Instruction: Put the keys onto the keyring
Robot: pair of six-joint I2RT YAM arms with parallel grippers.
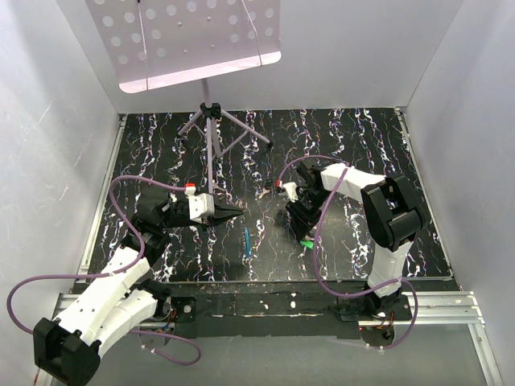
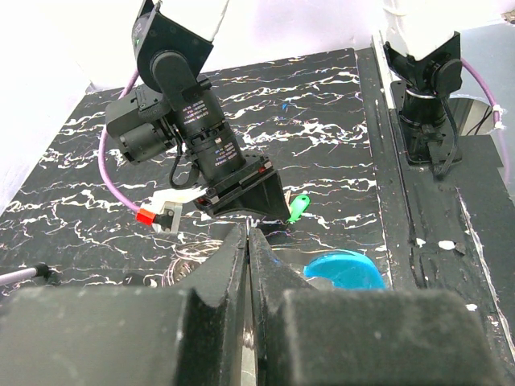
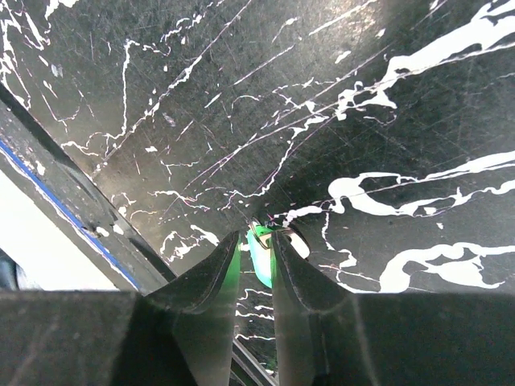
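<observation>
The key (image 3: 259, 248) is a tiny, light piece with a hard green plastic head, stiff but smooth enough to twist or slip out of a pinch. The right gripper (image 3: 256, 238) has not yet gripped that head. Its fingers (image 3: 211, 277) are part open around the green plastic just above the marbled tabletop (image 3: 386, 104). The head is the sensible place to hold, since it leaves the end to be threaded free.

In the left wrist view the key sits a little right of centre, poking out beside the right gripper's lower edge. Its long axis slants from upper right to lower left, the lower end nearer the tabletop. I cannot make out the blade or the hole.

The keyring (image 2: 187, 256) shows as faint thin wire loops at lower left, likely springy and hard to pin flat. A light-blue tag (image 2: 342, 269) lies at lower right. The left gripper (image 2: 248, 235) hides whether the two join. Its fingers are pressed together to a slit, and I cannot tell whether any wire is nipped there.
</observation>
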